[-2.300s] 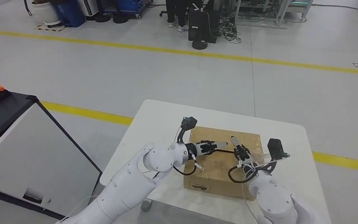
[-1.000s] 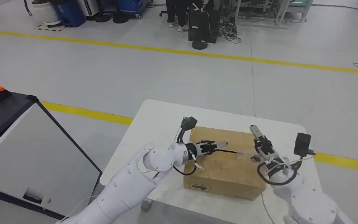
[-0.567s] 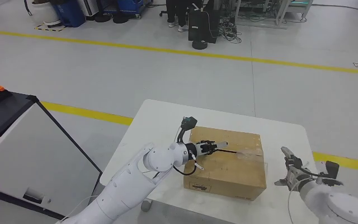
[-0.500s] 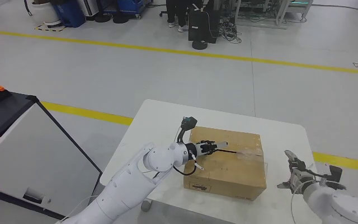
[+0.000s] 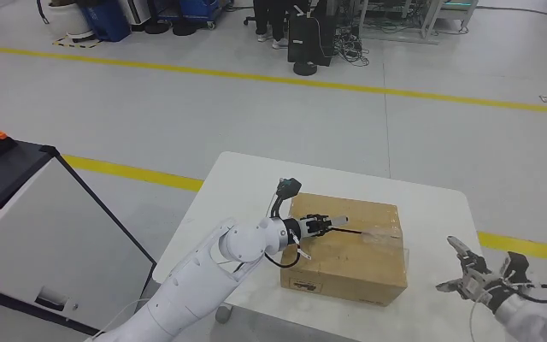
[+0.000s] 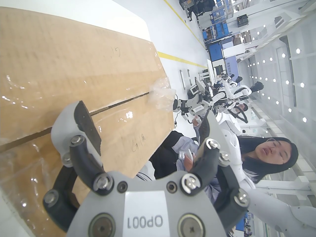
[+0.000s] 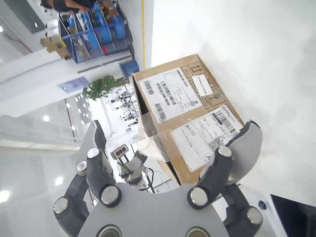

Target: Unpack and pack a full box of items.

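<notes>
A sealed brown cardboard box (image 5: 342, 252) lies in the middle of the white table (image 5: 248, 184). Clear tape along its top seam is loose and crumpled (image 6: 161, 94) near the box's right end. My left gripper (image 5: 335, 223) rests low over the seam on the box top, and it stands open (image 6: 145, 124) with nothing between its fingers. My right gripper (image 5: 451, 265) is off the box, beyond its right end near the table's front right corner. It is open (image 7: 172, 131) and empty, facing the box's labelled end face (image 7: 177, 99).
A grey cabinet (image 5: 43, 239) stands on the floor left of the table. Bare tabletop lies behind the box and at its left. The table's right edge (image 5: 468, 222) runs close to the right gripper.
My right gripper has moved off the box top, out to the right and toward the table's front right corner. The left arm and the box have not moved.
</notes>
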{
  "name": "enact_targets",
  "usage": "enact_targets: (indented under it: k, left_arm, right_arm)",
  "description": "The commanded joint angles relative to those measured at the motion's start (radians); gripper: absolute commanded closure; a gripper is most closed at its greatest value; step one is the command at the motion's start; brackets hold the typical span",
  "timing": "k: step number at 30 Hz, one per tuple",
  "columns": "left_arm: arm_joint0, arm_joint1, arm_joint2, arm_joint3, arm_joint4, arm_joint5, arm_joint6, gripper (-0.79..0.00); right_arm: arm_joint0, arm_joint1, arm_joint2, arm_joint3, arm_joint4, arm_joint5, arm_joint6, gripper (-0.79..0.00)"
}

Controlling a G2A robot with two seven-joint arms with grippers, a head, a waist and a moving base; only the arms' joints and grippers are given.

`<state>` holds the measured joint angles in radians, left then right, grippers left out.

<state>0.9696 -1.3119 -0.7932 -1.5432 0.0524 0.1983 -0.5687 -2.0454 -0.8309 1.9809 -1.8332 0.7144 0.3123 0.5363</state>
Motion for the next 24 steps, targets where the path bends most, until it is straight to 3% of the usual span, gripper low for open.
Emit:
enact_targets:
  k: [1,24]
  left_arm:
    - [0.000,0.000,0.000,0.000,0.000,0.000,0.000,-0.785]
    - [0.000,0.000,0.000,0.000,0.000,0.000,0.000,-0.785]
  right_arm:
    - [-0.016,0.003,0.018,0.010,-0.050,-0.054,0.110,-0.785]
    - [-0.016,0.004,0.014,0.007,-0.055,-0.055,0.120,-0.785]
